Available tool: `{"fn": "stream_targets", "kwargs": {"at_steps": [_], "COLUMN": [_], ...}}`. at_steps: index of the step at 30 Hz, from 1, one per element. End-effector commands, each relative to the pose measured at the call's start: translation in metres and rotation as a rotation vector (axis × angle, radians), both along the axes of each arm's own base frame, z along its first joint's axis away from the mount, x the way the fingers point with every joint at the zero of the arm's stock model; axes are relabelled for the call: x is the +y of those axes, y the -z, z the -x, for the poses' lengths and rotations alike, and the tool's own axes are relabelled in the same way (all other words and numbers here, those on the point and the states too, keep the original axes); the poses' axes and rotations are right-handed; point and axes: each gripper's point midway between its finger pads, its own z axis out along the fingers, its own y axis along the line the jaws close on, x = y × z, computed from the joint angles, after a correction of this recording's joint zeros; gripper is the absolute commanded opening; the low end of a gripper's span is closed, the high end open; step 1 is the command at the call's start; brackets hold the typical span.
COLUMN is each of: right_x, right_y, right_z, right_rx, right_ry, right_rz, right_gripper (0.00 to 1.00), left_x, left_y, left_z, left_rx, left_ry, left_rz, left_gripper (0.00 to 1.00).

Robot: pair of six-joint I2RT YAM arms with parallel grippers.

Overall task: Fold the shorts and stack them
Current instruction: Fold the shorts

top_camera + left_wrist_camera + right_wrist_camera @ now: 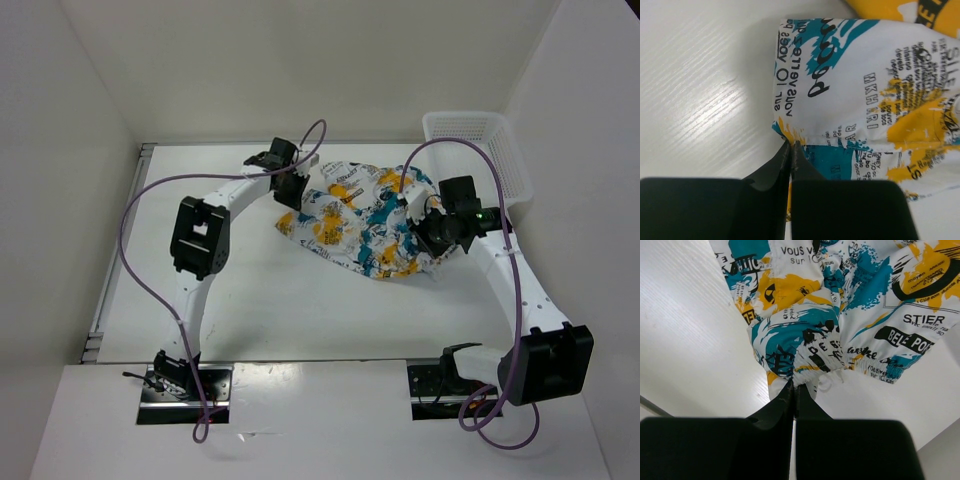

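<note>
Your left gripper (pixel 790 144) pinches the shorts (pixel 355 225) at 10 o'clock, while your right gripper (pixel 793 386) clamps them at 3 o'clock.

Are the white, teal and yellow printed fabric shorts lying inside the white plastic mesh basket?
No, the shorts lie spread on the white table, outside the basket at its far right corner.

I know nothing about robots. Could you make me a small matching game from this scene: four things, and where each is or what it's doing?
1 shorts
2 basket
3 left gripper
4 right gripper

A far right corner of the table
B shut on the shorts' gathered elastic edge
C rumpled, mid-table
D shut on the shorts' flat hem

Pairs: 1-C, 2-A, 3-D, 4-B
</note>
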Motion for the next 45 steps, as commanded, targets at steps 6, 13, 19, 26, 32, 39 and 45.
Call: {"fn": "stream_targets", "kwargs": {"at_steps": [6, 13, 19, 26, 32, 39, 45], "right_x": [0.012, 0.026, 0.027, 0.044, 0.059, 0.074, 0.075], "right_y": [-0.118, -0.263, -0.334, -0.338, -0.293, -0.172, -0.082], "right_z": [-0.076, -0.112, -0.084, -0.031, -0.002, 0.018, 0.024], "right_rx": [-0.323, -0.609, -0.755, -0.73, -0.603, -0.311, -0.123], "right_ry": [0.152, 0.165, 0.134, 0.03, -0.059, -0.036, 0.03], "right_rz": [-0.148, -0.306, -0.381, -0.475, -0.509, -0.585, -0.584], "right_gripper": [0.0, 0.0, 0.0, 0.0, 0.0, 0.0, 0.0], "left_x": [0.059, 0.151, 0.202, 0.218, 0.198, 0.128, 0.075], "left_y": [-0.215, -0.398, -0.526, -0.567, -0.511, -0.278, -0.112], "left_z": [-0.028, 0.001, 0.08, 0.15, 0.164, 0.164, 0.205], "left_rx": [-0.285, -0.67, -1.01, -1.116, -0.909, -0.298, 0.098], "left_ry": [-0.043, -0.198, -0.301, -0.366, -0.285, -0.09, 0.022], "left_rz": [0.223, 0.22, 0.195, 0.166, 0.202, 0.323, 0.257], "left_gripper": [0.0, 0.0, 0.0, 0.0, 0.0, 0.03, 0.13]}}
